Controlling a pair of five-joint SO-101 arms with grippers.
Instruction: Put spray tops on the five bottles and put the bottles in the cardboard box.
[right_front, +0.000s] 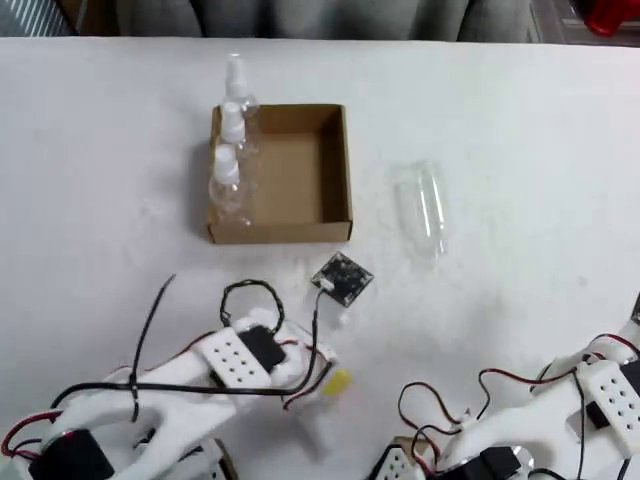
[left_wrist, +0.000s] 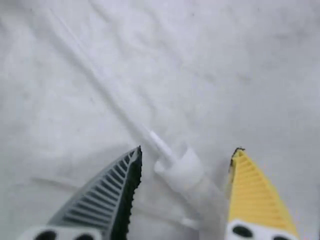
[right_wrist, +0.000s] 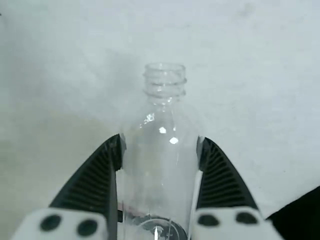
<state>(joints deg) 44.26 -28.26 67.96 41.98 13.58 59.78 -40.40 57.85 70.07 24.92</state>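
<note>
Cardboard's filling up nicely here. The open brown cardboard box (right_front: 347, 170) is sitting mid-table with three small clear plastic bottles (right_front: 228, 185) lining one wall inside it, each wearing a white sprayer. I'm calling that three of five done.

Number four is looking like the one in hand. The right gripper (right_wrist: 160, 139) is clamping a clear plastic bottle with a bare threaded neck (right_wrist: 164, 95) by its body. Both black jaws are pressing on its sides and the open neck is pointing away from the wrist. The left gripper (left_wrist: 188, 150) is open around a white spray top with a long thin dip tube (left_wrist: 182, 170), as far as I can judge. The head is sitting between the grey and yellow jaws, with the tube sticking out ahead over the white tablecloth (right_front: 520, 120). Top and bottle aren't meeting yet, so the tube is waiting to go down that neck.

Number five, another clear bottle (right_front: 421, 210), is lying on its side on the cloth. It's near the box, on the side away from the filled wall, and it's looking topless to me.

So I'm guessing what's remaining is capping the held one, boxing it, then doing the same for the one lying down.
</note>
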